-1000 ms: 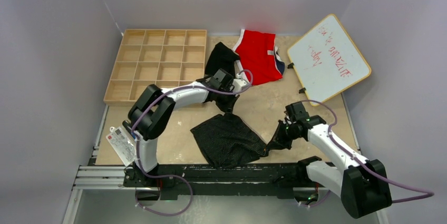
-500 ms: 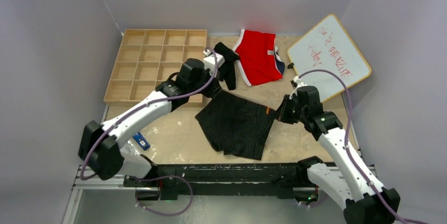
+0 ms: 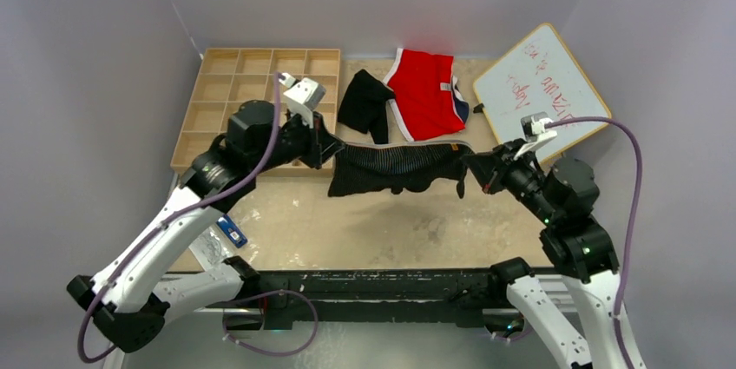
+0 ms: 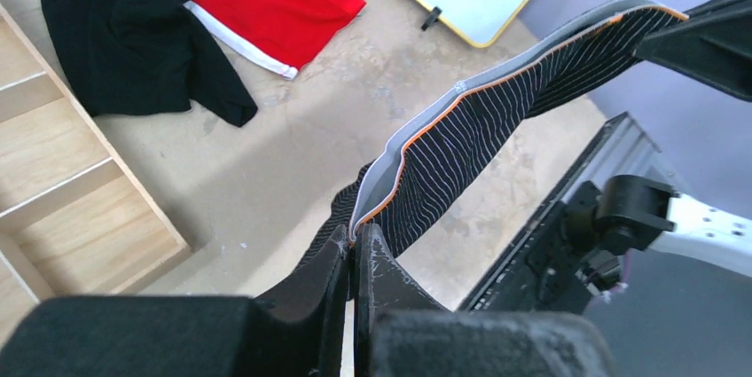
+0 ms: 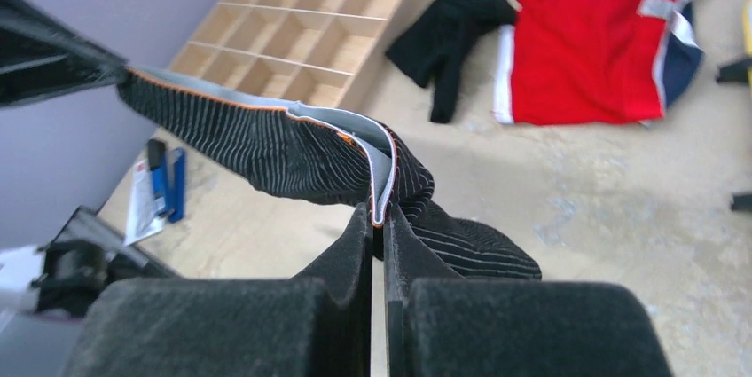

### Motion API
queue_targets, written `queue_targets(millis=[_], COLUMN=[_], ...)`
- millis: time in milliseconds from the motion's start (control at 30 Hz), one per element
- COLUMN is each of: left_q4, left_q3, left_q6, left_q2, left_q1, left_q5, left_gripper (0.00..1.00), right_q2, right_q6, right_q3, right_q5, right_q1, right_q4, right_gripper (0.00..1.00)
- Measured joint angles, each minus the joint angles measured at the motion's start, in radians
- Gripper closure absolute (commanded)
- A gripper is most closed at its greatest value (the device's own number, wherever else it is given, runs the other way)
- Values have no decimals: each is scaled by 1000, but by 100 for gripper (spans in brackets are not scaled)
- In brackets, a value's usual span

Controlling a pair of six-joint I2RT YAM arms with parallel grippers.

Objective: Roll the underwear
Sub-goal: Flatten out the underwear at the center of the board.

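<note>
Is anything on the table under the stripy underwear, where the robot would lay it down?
Nothing visible. The striped underwear hangs stretched between the left gripper and right gripper over a bare patch of table. The other black underwear, the red briefs and the wooden tray lie farther back.

Robotics lab cell: plain grey enclosure walls, black mounting rail, handwritten whiteboard.

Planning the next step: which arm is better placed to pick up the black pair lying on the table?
Probably left. The left gripper, shut on the striped underwear, hangs just beside the black pair; the right gripper holds the far end.
</note>
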Motion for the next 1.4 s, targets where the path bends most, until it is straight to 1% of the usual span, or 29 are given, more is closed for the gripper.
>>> queue_targets(millis=[100, 200, 300, 367, 433, 500, 633, 667, 733, 800, 933, 1000, 1100, 1167, 1267, 1400], left_q4=[-79, -137, -177, -186, -169, -138, -52, -31, -2, 32, 82, 105, 126, 138, 140, 137], left_q3=[41, 57, 59, 56, 40, 11, -29, -37, -50, -51, -22, -3, 38, 70, 127, 155], left_q6=[-38, -85, -129, -145, -155, -161, -159, -158, -156, -149, -132, -111, -66, -32, 12, 45], left_q2=[-57, -112, -129, -111, -54, 44, 332, 403, 499, 565, 630, 647, 669, 692, 744, 789], left_q1=[0, 0, 0, 0, 0, 0, 0, 0, 0, 0, 1, 2, 4, 6, 12, 17], left_q5=[23, 77, 120, 114, 88, 59, -19, -43, -77, -119, -193, -220, -249, -251, -253, -257], left_gripper=[100, 100, 100, 100, 100, 100, 100, 100, 100, 100, 100, 100, 100, 100, 100, 100], right_q2=[-18, -10, 39, 80, 158, 272, 523, 563, 626, 650, 685, 734, 842, 895, 963, 1019], right_q6=[-39, -85, -115, -114, -98, -80, -53, -51, -51, -52, -52, -56, -68, -75, -84, -105], right_q3=[76, 198, 325, 330, 268, 179, -6, -30, -49, -47, -4, 42, 120, 147, 188, 261], right_q5=[-93, -168, -189, -179, -159, -136, -42, -20, 46, 98, 171, 211, 270, 288, 308, 305], right_q1=[0, 0, 0, 0, 0, 0, 0, 0, 0, -1, -2, -3, -11, -19, -37, -61], right_q4=[-57, -146, -225, -241, -240, -227, -155, -153, -141, -101, -47, -42, -38, -37, -51, -62], right_gripper=[100, 100, 100, 100, 100, 100, 100, 100, 100, 100, 100, 100, 96, 96, 100, 100])
